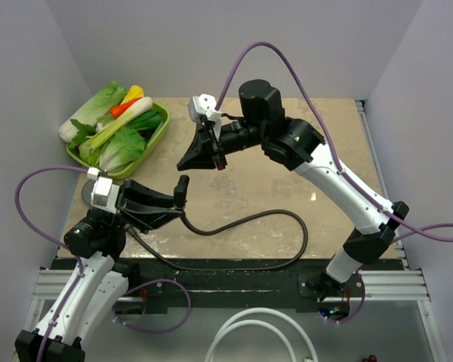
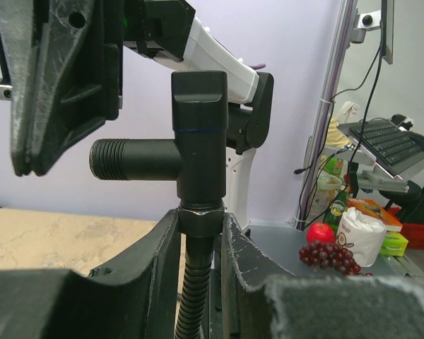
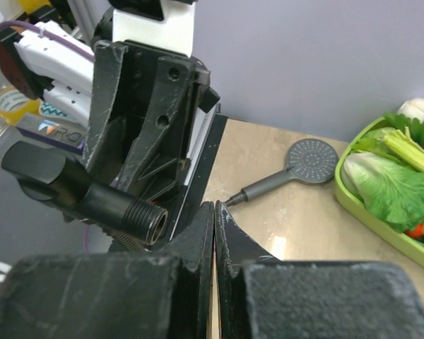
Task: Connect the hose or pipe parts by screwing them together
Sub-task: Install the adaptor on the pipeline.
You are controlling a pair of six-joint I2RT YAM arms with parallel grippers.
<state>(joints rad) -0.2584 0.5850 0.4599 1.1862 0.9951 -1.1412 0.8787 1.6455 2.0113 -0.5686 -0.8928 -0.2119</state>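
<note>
The black T-shaped fitting (image 2: 198, 134) stands upright above the surface (image 1: 272, 181), its threaded side arm pointing out sideways with nothing screwed on. The left pincer (image 2: 199, 229) is narrowed onto the fitting's lower stem, one finger on each side, right where the dark hose (image 2: 191, 296) enters from below. From there the hose drops to the surface, sweeps out to the right in a wide loop and runs back along the near edge. The right pincer (image 3: 214, 212) hangs near the threaded arm, its fingers pressed together with nothing between them. The grey shower head (image 3: 311, 161) lies flat on the surface near the green tray (image 3: 367, 205) of vegetables (image 3: 389, 187), apart from the fitting
</note>
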